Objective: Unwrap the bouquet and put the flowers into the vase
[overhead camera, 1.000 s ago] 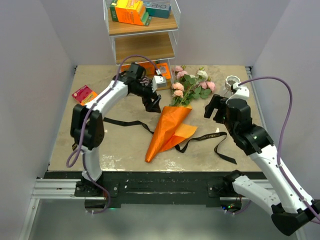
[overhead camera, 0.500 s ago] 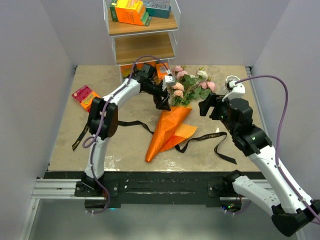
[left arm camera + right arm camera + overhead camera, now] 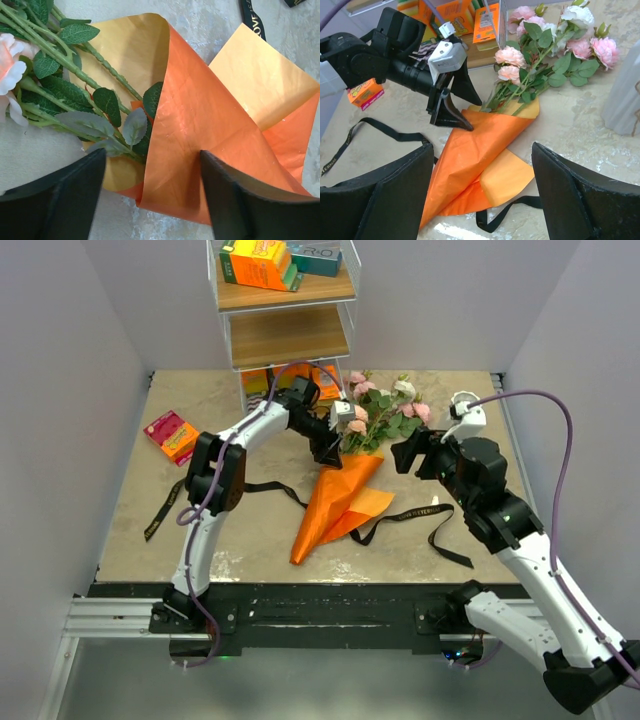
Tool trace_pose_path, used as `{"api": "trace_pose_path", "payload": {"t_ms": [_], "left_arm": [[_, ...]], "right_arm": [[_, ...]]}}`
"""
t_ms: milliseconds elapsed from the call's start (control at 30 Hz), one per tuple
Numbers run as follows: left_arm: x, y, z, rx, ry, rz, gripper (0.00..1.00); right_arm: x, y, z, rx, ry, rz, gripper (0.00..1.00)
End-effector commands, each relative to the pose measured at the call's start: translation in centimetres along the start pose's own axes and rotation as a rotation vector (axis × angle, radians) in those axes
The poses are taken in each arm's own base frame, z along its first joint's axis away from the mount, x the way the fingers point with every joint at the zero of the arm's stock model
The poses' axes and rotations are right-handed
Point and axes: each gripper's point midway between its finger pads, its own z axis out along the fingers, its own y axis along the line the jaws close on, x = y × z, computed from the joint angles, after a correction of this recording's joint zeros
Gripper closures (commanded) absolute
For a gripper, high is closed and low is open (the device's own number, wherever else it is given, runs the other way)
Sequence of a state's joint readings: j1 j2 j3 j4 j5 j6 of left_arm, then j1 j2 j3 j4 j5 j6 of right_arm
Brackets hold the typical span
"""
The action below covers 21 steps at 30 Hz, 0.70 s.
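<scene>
The bouquet (image 3: 350,470) lies mid-frame on the worktop (image 3: 250,530), with its flowers (image 3: 388,415) toward the top and the lower stems hidden inside the orange paper cone (image 3: 332,505). The left end effector (image 3: 150,197), fingers spread, straddles the cone's open edge. The right end effector (image 3: 480,195), spread and empty, hovers to the right. The vase (image 3: 621,97) is cut off at the right edge of the right wrist view. A black ribbon (image 3: 415,513) trails out from both sides of the paper.

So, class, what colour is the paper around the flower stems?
Orange paper, clearest in the left wrist view.

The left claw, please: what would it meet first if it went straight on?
Probably the folded edge of the orange paper, which the left claw straddles; how near it is, I cannot tell.
</scene>
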State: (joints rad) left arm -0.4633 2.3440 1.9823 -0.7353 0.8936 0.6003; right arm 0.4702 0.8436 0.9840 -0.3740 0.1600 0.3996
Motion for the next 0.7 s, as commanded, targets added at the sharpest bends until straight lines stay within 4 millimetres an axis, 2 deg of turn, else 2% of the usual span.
{"api": "trace_pose_path", "payload": {"t_ms": [0,33,67,167,300,367,467,667], "left_arm": [[-2.7,-1.0,-1.1,0.023,-0.041,0.067,0.41],[-2.7,-1.2,-1.3,0.027,-0.039,0.062,0.47],[-2.9,-1.3,-1.4,0.025,-0.041,0.065,0.58],[-3.1,-1.5,-1.7,0.027,-0.039,0.073,0.73],[-3.2,-1.6,-1.8,0.041,-0.028,0.072,0.87],[-3.4,-1.7,-1.9,0.045,-0.026,0.072,0.98],[-3.9,-1.9,-2.1,0.05,-0.032,0.07,1.0],[-7.0,-3.3,-3.8,0.039,-0.082,0.09,1.0]], "right_arm": [[-0.5,1.0,-0.1,-0.054,-0.027,0.007,0.18],[-0.6,1.0,-0.1,-0.058,-0.027,0.008,0.18],[-0.7,1.0,-0.2,-0.059,-0.03,0.008,0.19],[-0.8,1.1,-0.4,-0.061,-0.034,0.009,0.19],[-0.9,1.1,-0.8,-0.063,-0.038,0.011,0.22],[-0.8,1.0,-0.8,-0.064,-0.038,0.011,0.22],[-0.6,1.1,-0.8,-0.067,-0.032,0.015,0.23],[-0.8,0.9,-0.8,-0.058,-0.038,0.017,0.24]]}}
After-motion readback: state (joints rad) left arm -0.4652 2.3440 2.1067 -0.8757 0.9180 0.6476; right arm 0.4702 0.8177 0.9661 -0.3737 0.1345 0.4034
